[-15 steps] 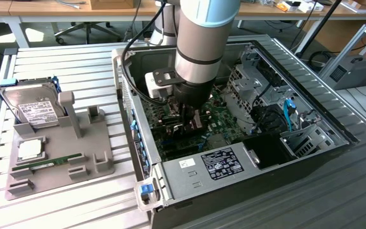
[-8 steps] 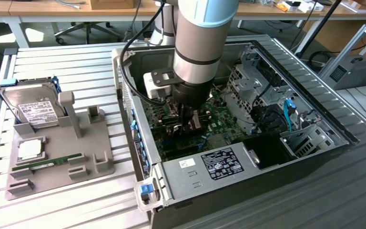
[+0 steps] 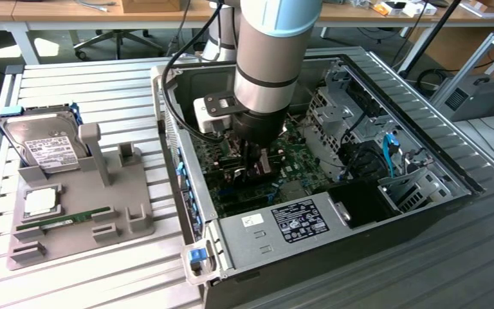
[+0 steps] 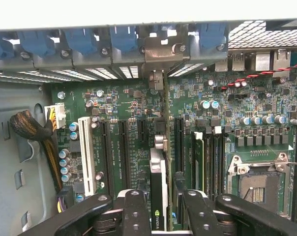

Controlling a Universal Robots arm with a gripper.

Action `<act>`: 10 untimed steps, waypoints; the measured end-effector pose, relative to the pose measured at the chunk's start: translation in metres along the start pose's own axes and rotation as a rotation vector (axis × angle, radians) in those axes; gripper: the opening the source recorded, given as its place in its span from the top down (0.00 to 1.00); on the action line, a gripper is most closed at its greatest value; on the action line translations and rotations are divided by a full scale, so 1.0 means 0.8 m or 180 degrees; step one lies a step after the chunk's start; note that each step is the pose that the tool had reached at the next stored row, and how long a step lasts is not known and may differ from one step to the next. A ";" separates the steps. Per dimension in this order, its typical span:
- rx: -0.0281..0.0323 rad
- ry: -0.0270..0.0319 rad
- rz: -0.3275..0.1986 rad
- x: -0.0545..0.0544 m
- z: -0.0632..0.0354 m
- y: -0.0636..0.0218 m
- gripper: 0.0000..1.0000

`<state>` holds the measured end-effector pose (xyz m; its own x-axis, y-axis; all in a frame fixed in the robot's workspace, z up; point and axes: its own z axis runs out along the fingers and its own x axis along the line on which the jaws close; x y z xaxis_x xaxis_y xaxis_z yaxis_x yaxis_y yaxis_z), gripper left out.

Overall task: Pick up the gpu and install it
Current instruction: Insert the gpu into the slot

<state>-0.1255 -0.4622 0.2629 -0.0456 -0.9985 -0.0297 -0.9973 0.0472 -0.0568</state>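
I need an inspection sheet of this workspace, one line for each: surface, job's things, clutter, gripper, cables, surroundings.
Surface: slatted metal table; open computer case lies on it.
Job's things: gpu stands edge-on over the motherboard slots, its bracket end toward the case's rear slot covers.
Clutter: grey parts holder carrying a hard drive, a memory stick and a square chip.
Gripper: gripper inside the case, fingers closed on the gpu's upper edge.
Cables: black cable runs down the arm; sleeved power bundle inside the case.
Surroundings: desks, office chair base behind.

Arm upright, pincer (image 4: pixel 163 196) pointing down, fingers part open
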 end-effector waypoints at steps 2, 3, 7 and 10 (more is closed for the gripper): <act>0.0000 0.0000 0.0000 0.000 0.000 0.000 0.67; 0.0000 0.0000 0.0000 0.000 0.000 0.000 0.68; 0.0000 0.0000 0.0000 0.000 0.000 0.000 0.73; 0.0000 0.0000 0.0000 0.000 0.000 0.000 0.73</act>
<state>-0.1255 -0.4622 0.2629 -0.0456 -0.9985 -0.0297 -0.9973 0.0472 -0.0568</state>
